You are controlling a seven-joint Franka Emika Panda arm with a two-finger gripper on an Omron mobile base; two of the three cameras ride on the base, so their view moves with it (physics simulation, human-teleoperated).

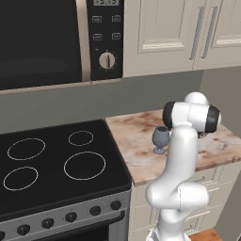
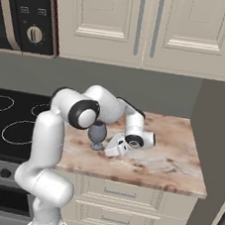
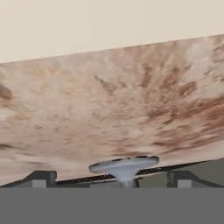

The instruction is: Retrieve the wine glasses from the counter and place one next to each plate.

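The glass [image 2: 97, 134] stands upright on the counter [image 2: 171, 161], near the stove [image 1: 56, 164]; its stem runs up and down; the gripper [image 2: 111, 149] lies low just beside it, and its foot [image 3: 124, 166] sits between the two open fingers [image 3: 41, 178], which hold nothing; cupboards [image 2: 145, 26] hang above.

Wine glass [image 3: 124, 167] bowl beyond frame edge
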